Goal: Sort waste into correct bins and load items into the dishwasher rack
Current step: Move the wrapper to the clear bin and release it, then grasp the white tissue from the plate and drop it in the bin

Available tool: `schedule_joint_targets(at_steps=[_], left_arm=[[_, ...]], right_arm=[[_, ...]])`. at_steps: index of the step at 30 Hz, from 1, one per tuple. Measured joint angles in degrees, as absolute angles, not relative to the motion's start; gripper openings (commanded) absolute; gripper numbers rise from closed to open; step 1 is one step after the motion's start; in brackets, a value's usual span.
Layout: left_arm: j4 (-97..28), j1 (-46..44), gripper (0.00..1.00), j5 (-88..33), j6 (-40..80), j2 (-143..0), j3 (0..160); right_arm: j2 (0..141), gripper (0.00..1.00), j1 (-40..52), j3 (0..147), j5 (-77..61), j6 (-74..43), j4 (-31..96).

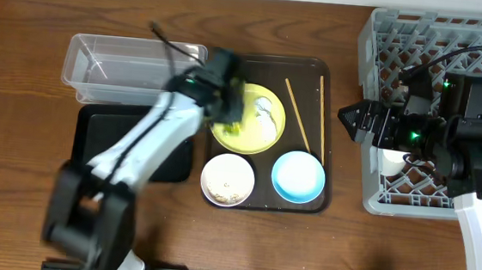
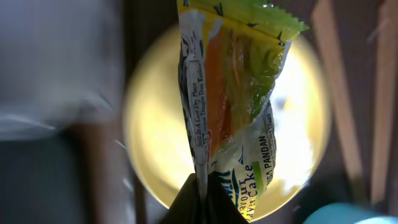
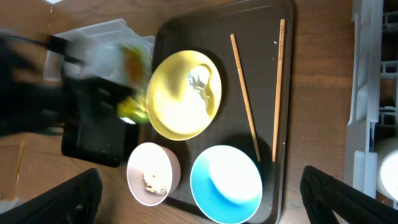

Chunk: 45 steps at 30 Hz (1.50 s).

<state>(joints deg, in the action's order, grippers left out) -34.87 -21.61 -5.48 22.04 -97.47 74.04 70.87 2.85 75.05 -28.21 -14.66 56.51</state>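
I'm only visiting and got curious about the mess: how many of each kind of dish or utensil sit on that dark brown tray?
Round yellow-green plate: 1
Bowls (white bowl, light blue bowl): 2
Thin wooden chopsticks: 2
Total: 5
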Motion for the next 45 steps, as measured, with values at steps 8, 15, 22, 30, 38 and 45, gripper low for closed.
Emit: schedule_joint_targets(at_steps=[8, 15, 22, 30, 38, 45], left_arm=[[-30.98, -12.88, 0.17, 4.99, 22.00, -92.77, 75.83], [-28.08, -8.45, 0.79, 5.50, 20.49, -97.78, 75.77], [-29.26, -14.46, 0.68, -4.23, 19.49, -96.55, 75.88], [-28.97, -30.13, 0.65, -6.92, 19.25, -102.94, 76.23], [-24.95, -33.74, 0.29, -3.73, 22.13, -114.45, 76.23], [-27.94, -33.28, 0.06, -2.81, 23.86, -115.20, 76.93]], right_arm=[[70.87, 0.99, 2.85, 75.05, -28.21, -14.66, 56.55], [70.87, 0.99, 2.85, 75.05, -28.18, -14.68, 56.69], [70.87, 0.99, 2.85, 75.05, -26.68, -14.66, 57.45], [70.87, 0.99, 2.85, 75.05, -25.65, -14.68, 57.82], [70.87, 0.99, 2.85, 75.05, -25.63, -14.66, 57.82], [70.87, 0.99, 2.85, 75.05, -25.63, -14.66, 57.80]])
